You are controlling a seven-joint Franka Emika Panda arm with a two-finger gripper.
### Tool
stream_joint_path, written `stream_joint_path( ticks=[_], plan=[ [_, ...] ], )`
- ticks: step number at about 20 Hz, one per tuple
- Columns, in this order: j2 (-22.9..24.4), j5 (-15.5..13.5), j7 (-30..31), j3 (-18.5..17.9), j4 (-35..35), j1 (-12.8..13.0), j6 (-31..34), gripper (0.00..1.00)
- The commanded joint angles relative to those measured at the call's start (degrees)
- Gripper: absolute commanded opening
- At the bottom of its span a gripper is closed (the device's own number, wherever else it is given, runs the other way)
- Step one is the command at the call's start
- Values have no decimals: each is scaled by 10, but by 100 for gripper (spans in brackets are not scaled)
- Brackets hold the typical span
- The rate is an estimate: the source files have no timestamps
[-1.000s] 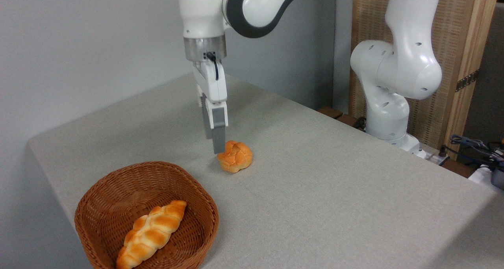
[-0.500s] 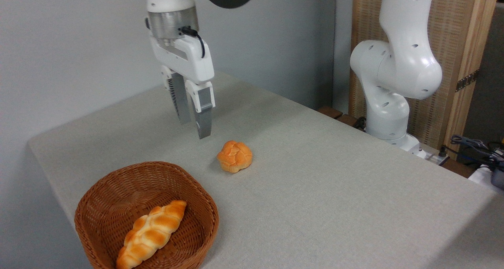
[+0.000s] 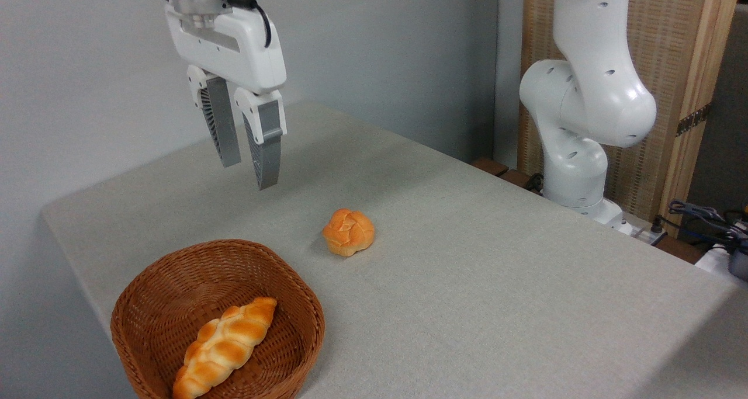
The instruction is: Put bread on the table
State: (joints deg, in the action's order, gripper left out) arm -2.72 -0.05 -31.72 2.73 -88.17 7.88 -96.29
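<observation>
The table (image 3: 467, 282), covered in plain light grey cloth, fills most of the scene, running from the near right to the far left. The white robot arm (image 3: 584, 95) rises from its base beyond the table's far right edge. On the near left corner sits a brown wicker basket (image 3: 146, 294), and inside it lies a long braided loaf (image 3: 225, 346), pale and glazed, angled from near left to far right. The gripper (image 3: 250, 174) hangs in the air above the far left part of the table, pointing down, its two grey fingers spread apart with nothing between them. The bread (image 3: 348, 231), a small round golden-orange roll, rests on the cloth just right of the basket's far rim, well apart from the gripper.
</observation>
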Motion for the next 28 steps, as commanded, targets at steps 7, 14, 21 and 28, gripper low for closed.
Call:
stream_joint_path(
  ticks=[7,14,21,28],
  plan=[
    [2,-12,9,-24,22,6,36,100],
    [8,-17,3,-25,19,12,54,100],
    [32,-24,-2,-32,4,10,33,100],
    [53,-23,-31,-35,-38,9,33,100]
  ],
)
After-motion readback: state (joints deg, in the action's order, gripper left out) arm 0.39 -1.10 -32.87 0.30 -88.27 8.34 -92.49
